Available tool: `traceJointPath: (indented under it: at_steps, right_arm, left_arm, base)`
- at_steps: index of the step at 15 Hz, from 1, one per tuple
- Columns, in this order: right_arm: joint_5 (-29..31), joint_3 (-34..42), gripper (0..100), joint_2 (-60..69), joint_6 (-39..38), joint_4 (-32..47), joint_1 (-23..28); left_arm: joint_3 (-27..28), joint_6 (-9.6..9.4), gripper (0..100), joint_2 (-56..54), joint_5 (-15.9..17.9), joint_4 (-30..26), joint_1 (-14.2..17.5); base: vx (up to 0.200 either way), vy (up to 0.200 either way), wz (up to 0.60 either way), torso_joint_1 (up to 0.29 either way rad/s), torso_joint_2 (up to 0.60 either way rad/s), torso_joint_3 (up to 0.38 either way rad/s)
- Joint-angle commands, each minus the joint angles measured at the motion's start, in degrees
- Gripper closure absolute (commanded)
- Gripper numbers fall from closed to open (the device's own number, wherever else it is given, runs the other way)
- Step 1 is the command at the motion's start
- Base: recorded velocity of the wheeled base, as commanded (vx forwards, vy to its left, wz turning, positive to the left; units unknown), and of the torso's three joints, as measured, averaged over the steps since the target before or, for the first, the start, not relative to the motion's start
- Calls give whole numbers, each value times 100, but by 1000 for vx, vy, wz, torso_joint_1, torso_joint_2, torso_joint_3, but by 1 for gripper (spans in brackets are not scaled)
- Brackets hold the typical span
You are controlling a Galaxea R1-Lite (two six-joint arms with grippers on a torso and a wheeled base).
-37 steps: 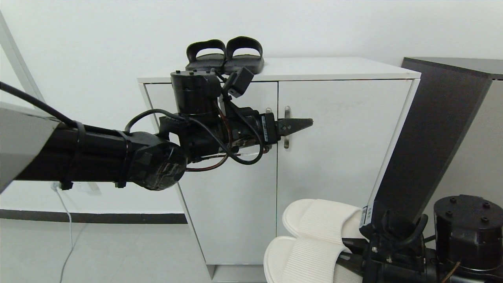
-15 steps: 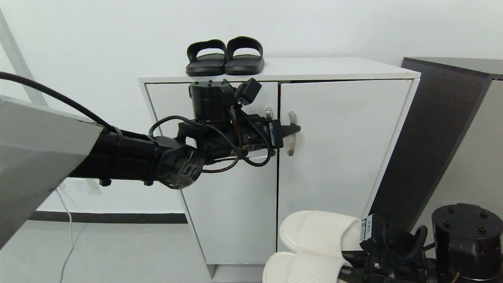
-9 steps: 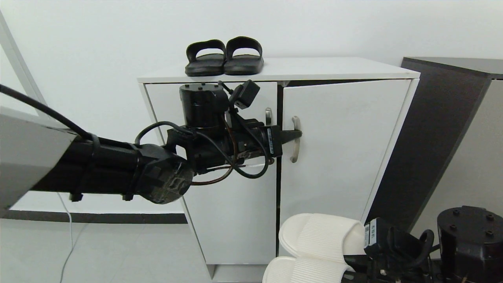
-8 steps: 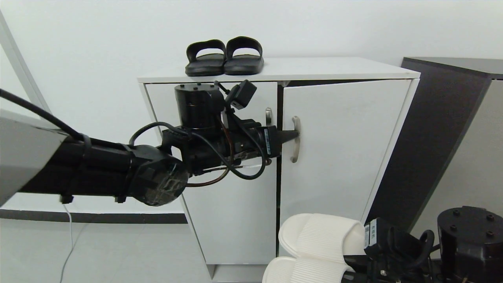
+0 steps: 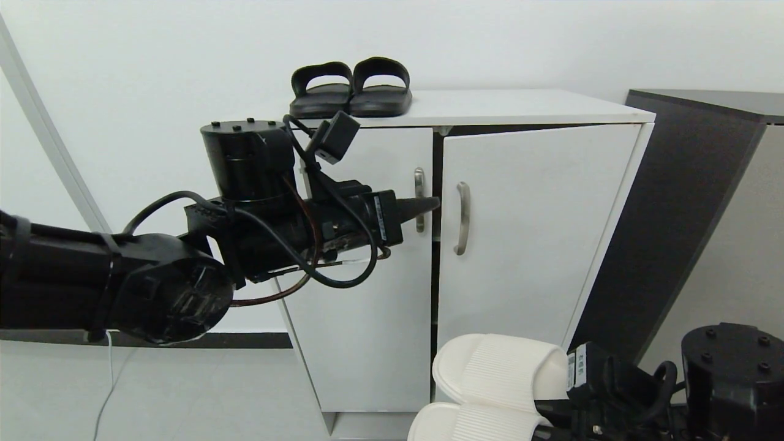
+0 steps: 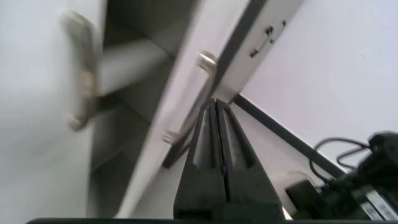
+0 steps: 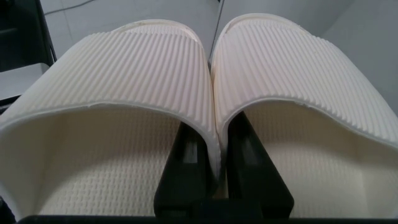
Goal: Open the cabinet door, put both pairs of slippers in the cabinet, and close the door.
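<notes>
The white cabinet (image 5: 527, 108) has its right door (image 5: 533, 233) slightly ajar, with a dark gap along its top and inner edge. My left gripper (image 5: 432, 202) is shut on nothing, its tip in front of the left door's handle (image 5: 419, 184) and left of the right door's handle (image 5: 463, 217). In the left wrist view the shut left gripper (image 6: 216, 111) points at the right door's handle. Black slippers (image 5: 350, 89) sit on the cabinet top. Low at the right, my right gripper (image 7: 214, 171) is shut on the white slippers (image 5: 490, 373), pinching their inner sides (image 7: 211, 93).
A dark grey cabinet (image 5: 680, 208) stands close against the white cabinet's right side. A white wall is behind, and a thin cable (image 5: 105, 380) hangs down to the floor at the left. Open floor lies left of the cabinet.
My left gripper pulled the right door ajar by its handle, then came off it and drew back to the left. The door stays ajar. The right arm kept holding the white slippers.
</notes>
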State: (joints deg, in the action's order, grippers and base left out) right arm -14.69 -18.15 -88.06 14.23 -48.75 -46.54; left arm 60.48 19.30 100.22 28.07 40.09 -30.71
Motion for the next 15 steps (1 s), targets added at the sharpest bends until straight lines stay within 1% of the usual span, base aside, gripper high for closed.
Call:
traceJointPath:
  at_steps: [1,2,4,6,8,10,13,15]
  right_arm:
    - [1,5,100,17,1,-3,-4]
    - [1,5,100,17,1,-3,-13]
    - [1,40,100,17,1,-3,-74]
    - [1,49,100,17,1,-3,-109]
    - [1,57,100,17,1,-3,-118]
    - [10,57,100,9,10,6,-136]
    - [10,93,100,0,80,6,-144]
    - [10,101,100,0,80,6,-171]
  left_arm:
    - [113,4,100,112,-13,7,65]
    - [201,4,100,209,-13,7,135]
    - [439,65,100,420,-4,7,144]
    - [825,136,100,701,-21,-2,144]
    - [1168,136,100,964,-21,-10,126]
    - [1379,162,100,1123,-21,-46,100]
    - [1405,171,100,1158,-30,-46,-5]
    - [1282,162,100,1087,-39,-19,-128]
  base:
    - [0,0,0,0,0,0]
    - [0,0,0,0,0,0]
    - [0,0,0,0,0,0]
    - [0,0,0,0,0,0]
    - [0,0,0,0,0,0]
    - [0,0,0,0,0,0]
    - [0,0,0,0,0,0]
    - [-200,0,0,2,2,0]
